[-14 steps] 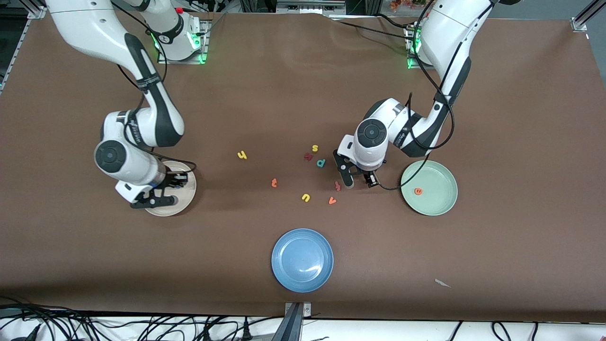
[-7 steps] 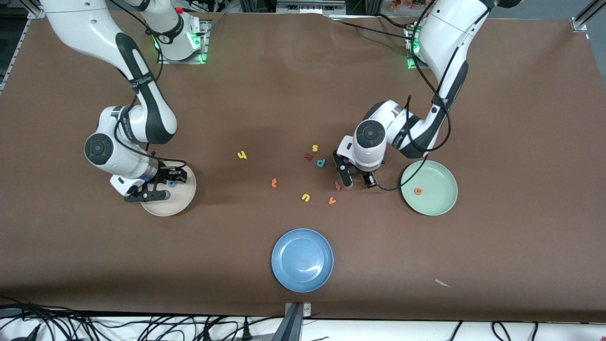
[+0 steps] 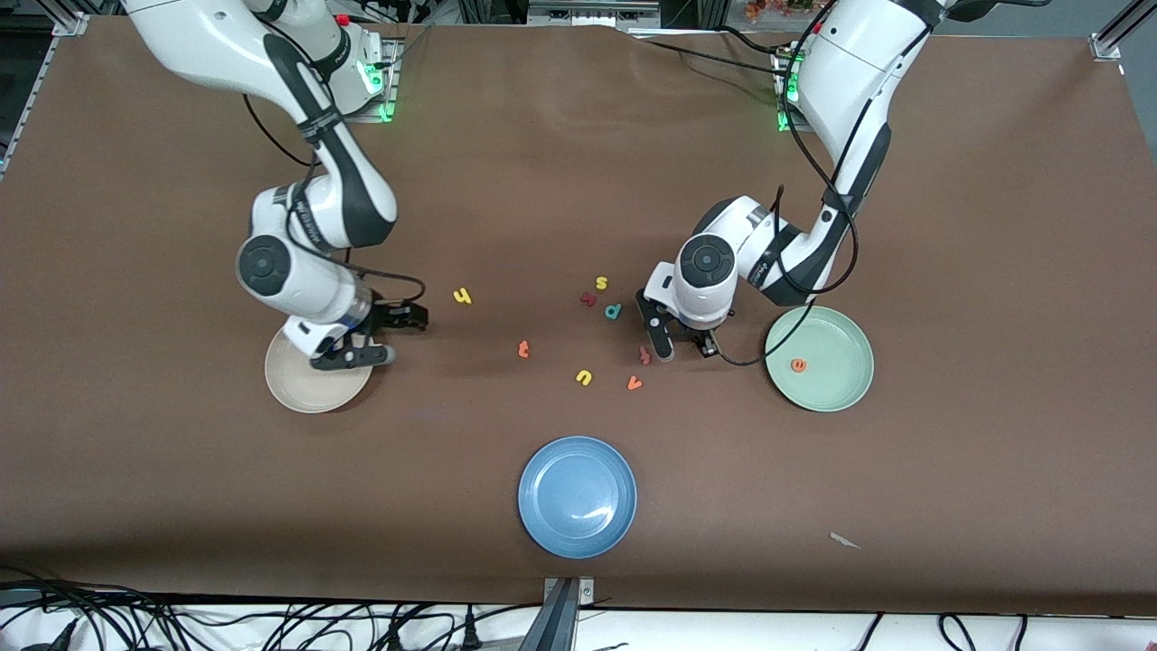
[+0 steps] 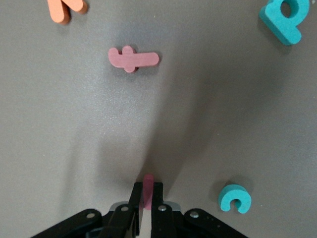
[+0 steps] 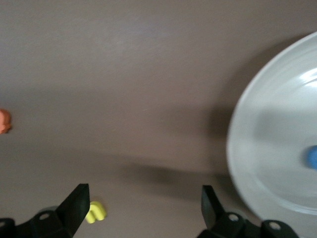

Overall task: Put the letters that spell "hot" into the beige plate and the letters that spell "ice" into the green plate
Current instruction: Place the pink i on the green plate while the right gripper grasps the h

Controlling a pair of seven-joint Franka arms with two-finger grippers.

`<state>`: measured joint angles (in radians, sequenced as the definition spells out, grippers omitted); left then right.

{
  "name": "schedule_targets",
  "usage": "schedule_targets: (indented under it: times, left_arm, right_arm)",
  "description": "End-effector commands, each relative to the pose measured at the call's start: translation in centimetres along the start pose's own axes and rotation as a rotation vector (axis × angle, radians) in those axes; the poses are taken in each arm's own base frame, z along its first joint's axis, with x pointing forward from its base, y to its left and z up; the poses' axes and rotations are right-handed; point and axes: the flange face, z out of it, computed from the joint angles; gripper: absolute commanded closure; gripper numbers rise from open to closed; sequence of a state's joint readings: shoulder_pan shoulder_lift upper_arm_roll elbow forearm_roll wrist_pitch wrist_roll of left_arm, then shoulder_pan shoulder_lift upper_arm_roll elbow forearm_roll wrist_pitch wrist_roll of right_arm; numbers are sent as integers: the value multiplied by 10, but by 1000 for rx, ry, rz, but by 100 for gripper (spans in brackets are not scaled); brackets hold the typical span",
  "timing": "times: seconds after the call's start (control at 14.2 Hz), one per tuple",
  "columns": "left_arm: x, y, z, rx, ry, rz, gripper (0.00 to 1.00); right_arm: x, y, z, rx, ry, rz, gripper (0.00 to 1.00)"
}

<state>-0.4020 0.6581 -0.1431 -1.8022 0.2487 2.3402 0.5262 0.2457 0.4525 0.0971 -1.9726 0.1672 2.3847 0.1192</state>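
Note:
My left gripper (image 3: 667, 346) is low at the table, shut on the dark red i (image 4: 147, 187), which stands on edge between the fingers. The teal c (image 4: 235, 198) lies close beside it. The orange e (image 3: 798, 365) rests in the green plate (image 3: 841, 333). My right gripper (image 3: 384, 336) hangs open and empty over the table, at the edge of the beige plate (image 3: 303, 389). The blue o (image 5: 312, 157) lies in that plate. The yellow h (image 3: 463, 296) and the orange t (image 3: 523, 349) lie on the table between the two arms.
Other letters are scattered by the left gripper: a dark red lumpy one (image 4: 132, 58), an orange v (image 3: 634, 383), a teal p (image 3: 613, 311), a yellow u (image 3: 584, 377) and a yellow s (image 3: 601, 283). A blue plate (image 3: 577, 495) sits nearer the front camera.
My right gripper opened, left the blue o in the beige plate and swung off it toward the table's middle. My left gripper closed on the dark red i.

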Motion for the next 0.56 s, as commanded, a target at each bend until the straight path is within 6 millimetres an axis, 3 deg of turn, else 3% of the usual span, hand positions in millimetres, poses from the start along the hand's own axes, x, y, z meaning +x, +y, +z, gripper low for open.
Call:
schedule_targets:
  times: [0.0, 0.28, 0.49]
  left_arm:
    - [-4, -13, -18, 38, 4, 21, 100]
    - [-47, -49, -68, 28, -34, -64, 100]
    - [-99, -92, -69, 7, -54, -144, 100]
  right_arm:
    - [-27, -24, 4, 19, 36, 16, 0]
    - [-57, -66, 28, 16, 71, -28, 0]
    - [-74, -93, 42, -8, 69, -111, 0]
